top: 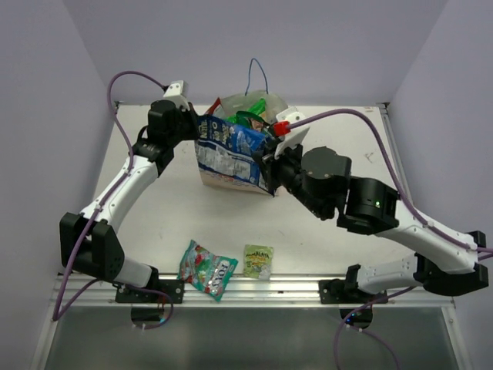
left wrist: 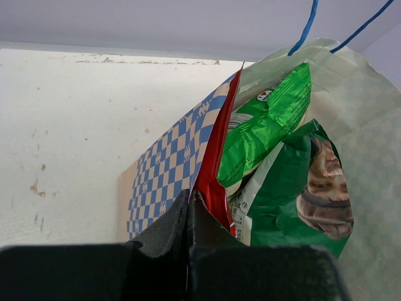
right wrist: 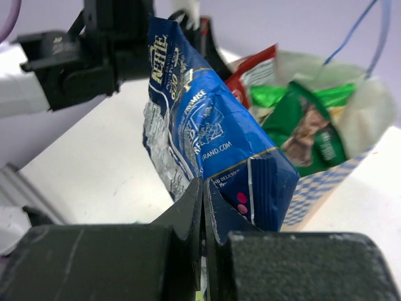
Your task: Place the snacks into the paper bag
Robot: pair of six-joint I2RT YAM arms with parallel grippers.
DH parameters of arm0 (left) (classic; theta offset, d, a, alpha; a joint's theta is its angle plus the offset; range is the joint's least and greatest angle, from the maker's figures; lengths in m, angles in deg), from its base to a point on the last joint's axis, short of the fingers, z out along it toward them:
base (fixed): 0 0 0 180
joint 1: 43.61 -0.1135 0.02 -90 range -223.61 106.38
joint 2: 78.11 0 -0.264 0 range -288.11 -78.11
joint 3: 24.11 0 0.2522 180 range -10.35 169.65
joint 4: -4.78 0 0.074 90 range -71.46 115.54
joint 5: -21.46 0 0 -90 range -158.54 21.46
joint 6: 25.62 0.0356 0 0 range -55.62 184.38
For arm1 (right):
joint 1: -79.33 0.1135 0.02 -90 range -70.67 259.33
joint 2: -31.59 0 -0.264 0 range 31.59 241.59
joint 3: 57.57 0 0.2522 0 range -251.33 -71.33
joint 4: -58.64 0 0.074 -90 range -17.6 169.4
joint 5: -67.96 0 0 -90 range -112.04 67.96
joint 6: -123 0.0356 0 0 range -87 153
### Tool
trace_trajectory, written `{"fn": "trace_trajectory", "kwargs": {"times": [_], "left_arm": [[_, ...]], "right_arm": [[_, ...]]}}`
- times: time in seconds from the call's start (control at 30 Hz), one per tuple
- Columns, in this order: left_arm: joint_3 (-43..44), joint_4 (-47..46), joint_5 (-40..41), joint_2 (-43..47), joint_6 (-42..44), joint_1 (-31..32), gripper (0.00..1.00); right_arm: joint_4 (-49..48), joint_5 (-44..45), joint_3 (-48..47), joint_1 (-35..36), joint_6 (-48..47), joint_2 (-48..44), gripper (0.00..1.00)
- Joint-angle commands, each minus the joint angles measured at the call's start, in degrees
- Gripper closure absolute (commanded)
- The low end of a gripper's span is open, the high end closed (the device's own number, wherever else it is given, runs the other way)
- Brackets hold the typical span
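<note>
Pale lilac walls (top: 308,46) close in a white, lightly scuffed tabletop (top: 177,223) on three sides. A metal rail (top: 262,289) runs along its near edge.

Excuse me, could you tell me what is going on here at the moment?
Two robot arms are packing snacks into a paper bag. The left tool pinches the bag's rim, while the right tool holds a dark blue packet beside the opening, not yet inside. Already in the bag are green chip bags and a red packet. A colourful candy packet and a small yellow-green sachet lie on the table near the arm bases.
</note>
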Motion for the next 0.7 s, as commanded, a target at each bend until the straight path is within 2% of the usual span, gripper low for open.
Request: {"fn": "trace_trajectory", "kwargs": {"times": [0.0,0.1,0.27,0.5,0.67], "left_arm": [[0.23,-1.08,-0.57,2.65,0.94,0.1,1.0],[0.23,-1.08,-0.92,2.47,0.94,0.1,1.0],[0.23,-1.25,-1.1,2.3,0.94,0.1,1.0],[0.5,-1.17,-1.18,2.29,1.02,0.1,1.0],[0.58,-0.9,-1.18,2.29,1.11,0.1,1.0]], "right_arm": [[0.46,8.38,-2.86,-0.05,-6.65,-0.31,1.0],[-5.69,14.8,-5.4,-0.57,-15.77,1.43,1.0],[-16.07,14.65,-9.88,-5.84,-21.68,4.16,1.0],[-16.86,4.9,-15.6,-19.98,-19.76,11.98,1.0],[-20.99,-0.81,-13.5,-24.74,-17.3,19.09,1.0]]}}
